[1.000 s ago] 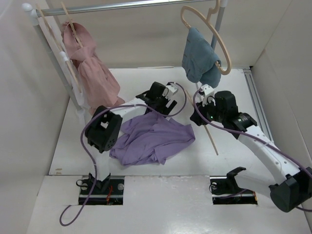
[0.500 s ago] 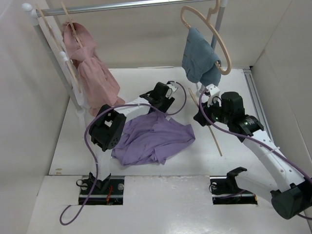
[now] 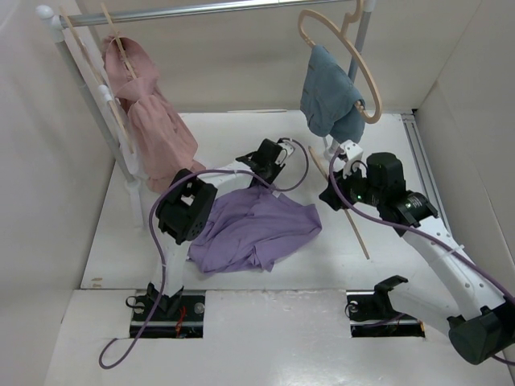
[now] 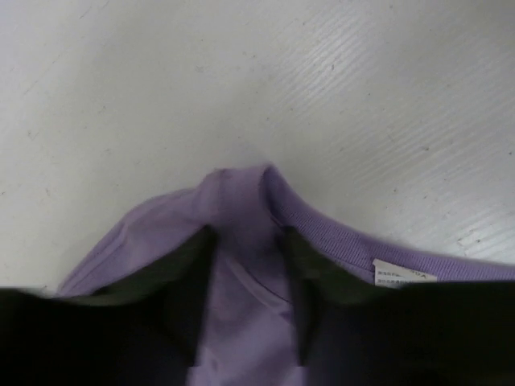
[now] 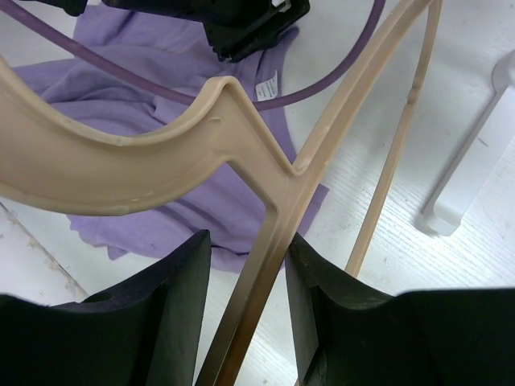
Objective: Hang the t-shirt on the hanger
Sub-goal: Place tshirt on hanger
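Note:
The lavender t-shirt (image 3: 253, 225) lies crumpled on the white table between the two arms. My left gripper (image 3: 259, 182) is down at its far edge. In the left wrist view its jaws (image 4: 246, 237) are closed on a raised fold of the t-shirt (image 4: 241, 201) just beside the ribbed collar and its white label. My right gripper (image 3: 334, 197) hovers right of the shirt, shut on the pale wooden hanger (image 3: 356, 232), whose thin bar slants toward the near right. In the right wrist view the hanger (image 5: 241, 145) runs between the fingers (image 5: 248, 241), above the shirt (image 5: 161, 88).
A metal rail (image 3: 201, 10) crosses the back. A dusty-pink garment (image 3: 153, 121) hangs from it at the left and a blue-grey garment (image 3: 330, 100) on another hanger (image 3: 366, 80) at the right. The rack's white foot (image 5: 463, 173) stands just behind my right gripper. A purple cable (image 3: 233, 173) loops over the left arm.
My left gripper's jaws have closed from wide open onto the shirt fold, and the left arm's elbow has shifted right. The right gripper with the hanger has drifted slightly right.

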Tool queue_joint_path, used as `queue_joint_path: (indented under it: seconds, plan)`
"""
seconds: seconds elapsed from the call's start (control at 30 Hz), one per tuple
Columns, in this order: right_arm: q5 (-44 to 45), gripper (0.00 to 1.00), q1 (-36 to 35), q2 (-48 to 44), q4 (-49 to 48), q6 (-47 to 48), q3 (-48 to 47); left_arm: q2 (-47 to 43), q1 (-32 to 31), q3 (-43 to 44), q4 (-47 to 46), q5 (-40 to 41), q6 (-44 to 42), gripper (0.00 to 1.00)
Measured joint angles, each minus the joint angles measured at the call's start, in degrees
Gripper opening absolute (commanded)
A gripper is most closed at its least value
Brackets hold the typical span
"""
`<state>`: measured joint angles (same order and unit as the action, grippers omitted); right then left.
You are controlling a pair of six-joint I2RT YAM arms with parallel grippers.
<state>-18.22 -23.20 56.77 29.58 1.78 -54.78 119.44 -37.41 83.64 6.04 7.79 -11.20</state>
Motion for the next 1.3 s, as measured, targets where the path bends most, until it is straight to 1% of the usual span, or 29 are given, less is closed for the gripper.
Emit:
queue_joint_path:
  seconds: [0.07, 0.1, 0.2, 0.3, 0.5, 0.67, 0.8, 0.93, 1.0, 1.13, 1.3]
  plan:
    - [-0.09, 0.0, 0.0, -0.11, 0.02, 0.0, 0.0, 0.02, -0.02, 0.09, 0.11, 0.28, -0.28, 0.12]
    - [-0.15, 0.0, 0.0, -0.13, 0.04, 0.02, 0.0, 0.02, 0.0, 0.11, 0.28, 0.35, -0.37, 0.02]
    - [-1.03, 0.0, 0.0, -0.11, 0.13, 0.42, 0.0, -0.02, 0.28, 0.09, 1.05, 0.22, -0.55, 0.02]
    - [-3.08, 0.0, 0.0, -0.13, 0.55, 1.14, 0.0, -0.42, 0.57, 0.09, 2.1, -0.26, -0.5, 0.0]
    - [-10.43, 0.0, 0.02, 0.24, 0.83, 4.15, 0.0, -3.28, 1.75, 0.07, 4.39, -2.4, -0.26, 0.0]
    - [-17.64, 0.0, 0.04, 1.7, -0.02, 6.4, 0.24, -5.25, 3.96, 0.83, 7.41, -6.62, -0.2, 0.0]
    - [-24.46, 0.0, 0.17, 5.51, -0.83, 7.52, 0.35, -6.43, 6.01, 0.85, 9.14, -10.1, -0.17, 0.0]
    - [-29.29, 0.0, 0.04, 8.68, -0.44, 8.15, 0.44, -7.19, 8.52, 0.85, 9.25, -16.2, 0.98, 0.0]
    - [-30.53, 0.0, -0.04, 8.83, -0.22, 8.48, 0.48, -7.56, 9.81, 0.85, 9.27, -20.22, 1.33, 0.0]
    - [-32.39, 0.0, 0.0, 6.99, -2.69, 6.36, 2.21, -8.94, 11.43, 0.85, 9.64, -25.27, 1.07, 0.0]
    - [-28.89, 0.0, -0.11, 6.27, -4.17, 4.33, 2.56, -11.37, 10.01, 0.04, 10.16, -27.43, -1.14, 0.0]
